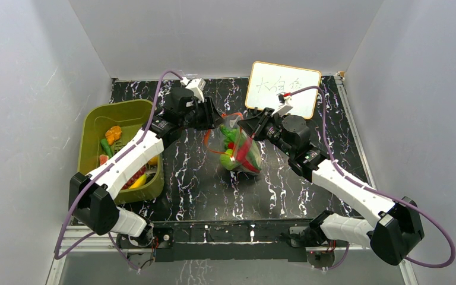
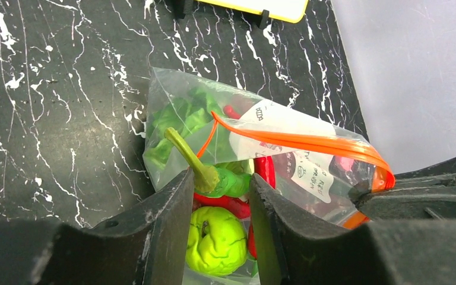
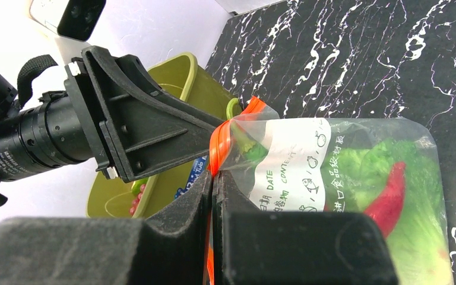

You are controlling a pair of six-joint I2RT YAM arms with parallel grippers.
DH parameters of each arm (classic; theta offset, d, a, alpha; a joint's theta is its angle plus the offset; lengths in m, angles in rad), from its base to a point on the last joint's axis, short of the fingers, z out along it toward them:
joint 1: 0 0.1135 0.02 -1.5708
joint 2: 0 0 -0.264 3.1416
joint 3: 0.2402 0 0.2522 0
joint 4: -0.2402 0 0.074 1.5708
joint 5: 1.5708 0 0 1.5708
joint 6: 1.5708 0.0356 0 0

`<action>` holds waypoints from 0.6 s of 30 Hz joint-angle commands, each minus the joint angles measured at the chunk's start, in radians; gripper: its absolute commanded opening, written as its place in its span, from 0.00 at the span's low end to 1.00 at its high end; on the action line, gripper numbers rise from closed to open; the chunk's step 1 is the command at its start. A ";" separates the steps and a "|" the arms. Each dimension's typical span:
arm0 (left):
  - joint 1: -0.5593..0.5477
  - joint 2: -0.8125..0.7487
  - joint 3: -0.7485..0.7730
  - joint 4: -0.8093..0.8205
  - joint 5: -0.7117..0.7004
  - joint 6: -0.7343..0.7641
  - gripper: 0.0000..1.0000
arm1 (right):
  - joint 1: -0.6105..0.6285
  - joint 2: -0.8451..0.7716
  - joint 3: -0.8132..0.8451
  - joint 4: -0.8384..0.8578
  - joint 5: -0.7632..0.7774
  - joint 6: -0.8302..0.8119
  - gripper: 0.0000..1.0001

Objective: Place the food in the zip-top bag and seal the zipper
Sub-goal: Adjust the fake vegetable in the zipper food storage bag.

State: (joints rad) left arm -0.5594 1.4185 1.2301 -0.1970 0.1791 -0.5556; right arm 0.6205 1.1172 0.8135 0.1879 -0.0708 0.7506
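Evidently to keep its mouth open, the zip-top bag (image 1: 246, 155), resting on the bench (image 1: 202, 178) right of the basket (image 1: 95, 119), hangs from the right gripper (image 3: 212, 178), jaws clamped on the zipper (image 2: 309, 142). The left gripper (image 2: 221, 178) has its jaws part open around a green pepper (image 2: 228, 183) lying loose in the bag's mouth.

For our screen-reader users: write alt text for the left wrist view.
The left end effector is part open around a long-stemmed green chili at the mouth of a clear zip-top bag with an orange zipper. The right end effector pinches the zipper edge; lettuce and a red chili lie inside.
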 commanded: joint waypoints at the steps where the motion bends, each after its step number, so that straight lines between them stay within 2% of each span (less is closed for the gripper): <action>1: 0.001 -0.007 0.011 -0.033 -0.029 -0.007 0.37 | 0.000 -0.009 0.073 0.084 0.017 0.015 0.00; 8: 0.000 -0.018 -0.029 -0.004 -0.017 -0.023 0.39 | 0.001 -0.011 0.056 0.095 0.013 0.040 0.00; 11: 0.000 -0.005 -0.043 0.019 0.006 -0.029 0.36 | 0.002 -0.015 0.056 0.094 0.011 0.043 0.00; 15: 0.001 0.001 -0.099 0.140 0.053 -0.046 0.23 | 0.002 -0.018 0.044 0.101 0.005 0.045 0.00; 18: 0.001 0.013 -0.065 0.143 0.108 -0.016 0.00 | 0.002 -0.017 0.046 0.099 0.015 0.042 0.00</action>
State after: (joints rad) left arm -0.5591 1.4246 1.1431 -0.1295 0.1993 -0.5919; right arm 0.6209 1.1172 0.8154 0.1844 -0.0666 0.7868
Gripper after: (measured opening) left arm 0.107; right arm 0.009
